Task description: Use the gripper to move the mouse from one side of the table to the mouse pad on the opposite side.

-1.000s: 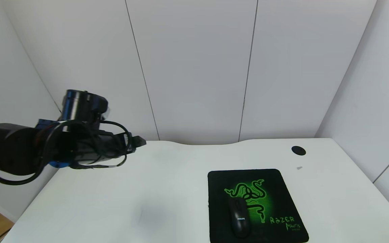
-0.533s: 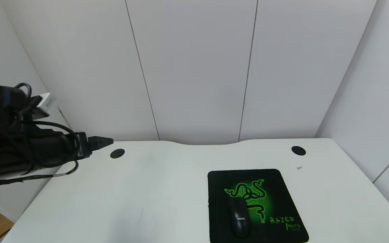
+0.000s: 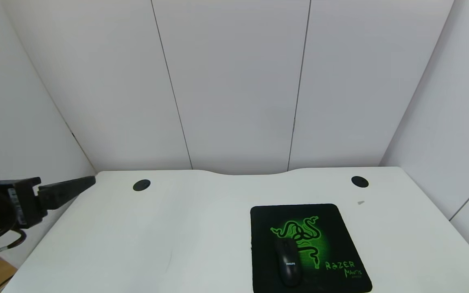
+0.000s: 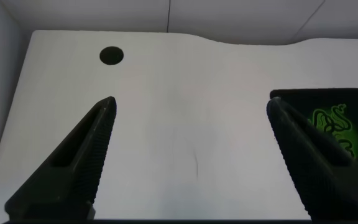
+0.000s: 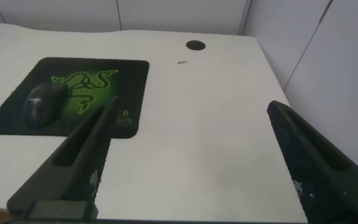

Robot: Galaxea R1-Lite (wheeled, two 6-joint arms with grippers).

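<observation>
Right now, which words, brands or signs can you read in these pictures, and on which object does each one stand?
"PHILIPS", small white letters on the back of the black mouse.
"RAZER", green letters on the black mouse pad, near its three-snake logo.
A second green word under "RAZER" reads roughly "MANTIS", not sharply; the smaller line below it is too small to read.
Pale marks on the right gripper fingers are too blurred to read.

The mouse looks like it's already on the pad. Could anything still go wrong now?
Not much, I think. The small glossy black mouse lies near the front edge of the black square mouse pad with the green snake logo, so a bump could slide it off. The open left gripper is up high, well clear of the white table's left edge.
</observation>
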